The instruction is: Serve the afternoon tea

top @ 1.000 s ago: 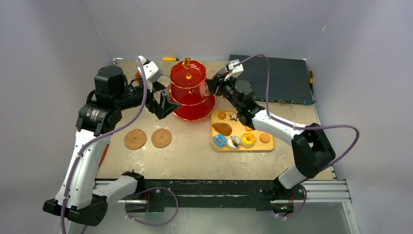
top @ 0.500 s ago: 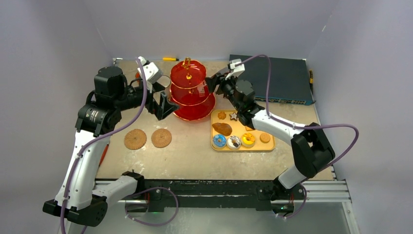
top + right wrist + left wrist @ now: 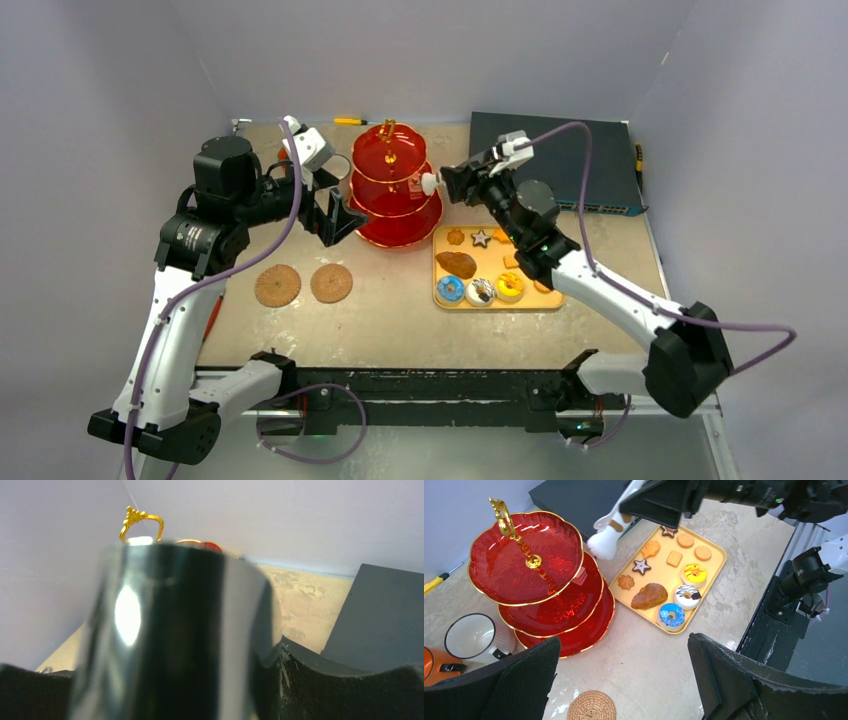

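Note:
The red three-tier stand with a gold handle stands at the back middle; it also shows in the left wrist view. My right gripper is shut on metal tongs with white tips and holds them in the air beside the stand's right rim. The tongs also show in the left wrist view and fill the right wrist view. My left gripper is open and empty, left of the stand's bottom tier. A white mug and an orange mug stand left of the stand.
A yellow tray right of the stand holds donuts, a croissant and cookies. Two woven coasters lie front left. A dark flat box sits at the back right. A yellow tool lies at the back edge.
My right arm has swung its elbow right and toward the near edge, and its wrist has drawn back a little from the stand with the tongs. The left arm has not moved.

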Tool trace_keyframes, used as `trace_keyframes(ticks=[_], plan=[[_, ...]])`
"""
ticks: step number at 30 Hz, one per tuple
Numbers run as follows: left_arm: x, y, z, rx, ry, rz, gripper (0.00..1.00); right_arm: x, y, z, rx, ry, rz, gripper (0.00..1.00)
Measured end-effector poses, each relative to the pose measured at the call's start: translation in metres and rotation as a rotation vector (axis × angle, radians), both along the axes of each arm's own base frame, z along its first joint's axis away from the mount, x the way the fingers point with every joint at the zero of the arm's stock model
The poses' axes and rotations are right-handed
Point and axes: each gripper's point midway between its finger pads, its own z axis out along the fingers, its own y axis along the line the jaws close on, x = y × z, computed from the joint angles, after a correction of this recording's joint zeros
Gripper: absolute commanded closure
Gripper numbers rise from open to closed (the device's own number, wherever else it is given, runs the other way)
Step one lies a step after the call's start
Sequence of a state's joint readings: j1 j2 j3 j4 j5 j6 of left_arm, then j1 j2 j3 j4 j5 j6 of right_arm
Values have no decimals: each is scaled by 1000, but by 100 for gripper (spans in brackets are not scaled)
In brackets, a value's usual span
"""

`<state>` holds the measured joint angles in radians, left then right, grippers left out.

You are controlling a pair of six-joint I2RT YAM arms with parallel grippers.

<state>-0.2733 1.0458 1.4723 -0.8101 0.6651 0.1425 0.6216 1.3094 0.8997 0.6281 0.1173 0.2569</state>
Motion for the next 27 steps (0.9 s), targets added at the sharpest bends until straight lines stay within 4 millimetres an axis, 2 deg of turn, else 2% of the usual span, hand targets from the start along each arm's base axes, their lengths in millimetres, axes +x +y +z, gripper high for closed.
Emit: trace_keyframes(ticks=[3,6,12,16,21,27], plan=[[0,0,0,1,1,0,1,-19,-13,-3,-5,7,0,36],[0,0,0,1,0,0,1,-38,-25,-18,-26,41,4,37],[1,0,-1,2,1,-2,1,-75,-36,-83,-98,182,34,36],[2,-1,-2,2,7,-5,1,-99,-34,-114,-145,260,77,36],[2,-2,-3,0,14,-8,1,-118,-26,-116,-163,276,128,36],[3,-3,-5,0,21,-12,3,-127,-23,-125,-182,288,141,36]])
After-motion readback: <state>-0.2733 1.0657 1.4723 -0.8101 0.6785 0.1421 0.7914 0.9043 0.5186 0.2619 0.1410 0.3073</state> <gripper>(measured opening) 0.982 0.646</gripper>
